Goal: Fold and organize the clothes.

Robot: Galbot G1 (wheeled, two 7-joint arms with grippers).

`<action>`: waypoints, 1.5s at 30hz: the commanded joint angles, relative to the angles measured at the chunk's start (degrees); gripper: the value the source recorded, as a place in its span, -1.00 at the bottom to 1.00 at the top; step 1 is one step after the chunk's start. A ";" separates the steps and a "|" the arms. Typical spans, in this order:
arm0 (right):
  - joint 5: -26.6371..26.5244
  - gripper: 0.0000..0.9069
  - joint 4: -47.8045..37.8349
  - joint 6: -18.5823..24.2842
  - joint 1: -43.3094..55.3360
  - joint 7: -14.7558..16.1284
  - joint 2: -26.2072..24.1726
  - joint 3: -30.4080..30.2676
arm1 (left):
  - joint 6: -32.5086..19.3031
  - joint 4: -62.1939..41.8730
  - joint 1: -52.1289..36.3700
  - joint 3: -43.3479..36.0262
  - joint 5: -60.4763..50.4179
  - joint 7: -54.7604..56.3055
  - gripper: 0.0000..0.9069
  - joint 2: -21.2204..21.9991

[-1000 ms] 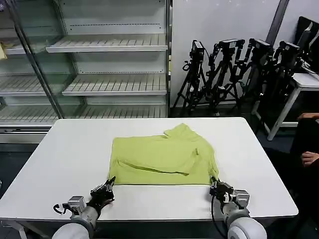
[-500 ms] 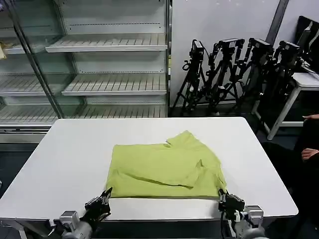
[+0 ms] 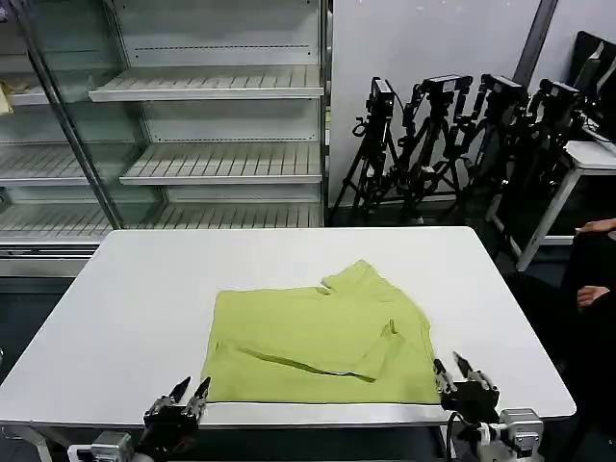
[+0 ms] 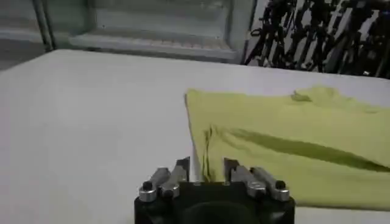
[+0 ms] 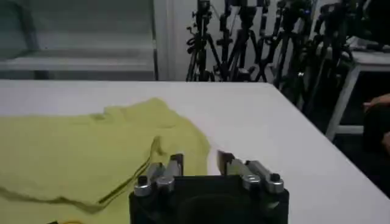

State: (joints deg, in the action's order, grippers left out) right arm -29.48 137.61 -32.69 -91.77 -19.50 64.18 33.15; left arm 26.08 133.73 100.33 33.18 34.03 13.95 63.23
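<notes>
T-shirt (image 3: pixel 322 342) lies folded flat on the white table (image 3: pixel 135 298), in the near half, plain lime-green side up, collar lump at the far edge, one folded-over flap running across its near part. Left gripper (image 3: pixel 189 392) sits just off the T-shirt's near-left corner at the table's front edge, fingers (image 4: pixel 180 169) spread apart, holding nothing. Right gripper (image 3: pixel 455 370) sits just off the T-shirt's near-right corner, fingers (image 5: pixel 175 164) likewise parted and empty. Neither touches the fabric. Shelving unit (image 3: pixel 207 125) and tripods (image 3: pixel 452 135) stand beyond the table.
</notes>
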 commanded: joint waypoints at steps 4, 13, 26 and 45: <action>-6.23 1.00 -15.73 -0.51 25.54 -2.91 -4.20 -10.05 | 5.69 -12.37 -25.81 -4.55 15.10 3.99 1.00 -6.02; -12.42 1.00 -32.31 -0.63 45.29 -5.55 -1.22 -21.29 | 6.91 -25.84 -43.31 -16.08 10.27 6.34 1.00 -6.77; -14.58 1.00 -52.00 -0.69 59.41 -5.73 4.46 -31.29 | 7.04 -37.30 -54.09 -23.92 5.23 8.49 1.00 -2.95; -14.19 -0.89 -63.84 -0.66 65.10 -3.31 9.98 -36.00 | 7.07 -39.87 -52.91 -24.16 9.27 7.85 -0.67 -2.36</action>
State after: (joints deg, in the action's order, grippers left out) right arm -43.34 79.43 -33.35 -30.08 -23.67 72.58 -0.30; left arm 32.97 96.27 48.61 10.22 41.44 21.99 60.75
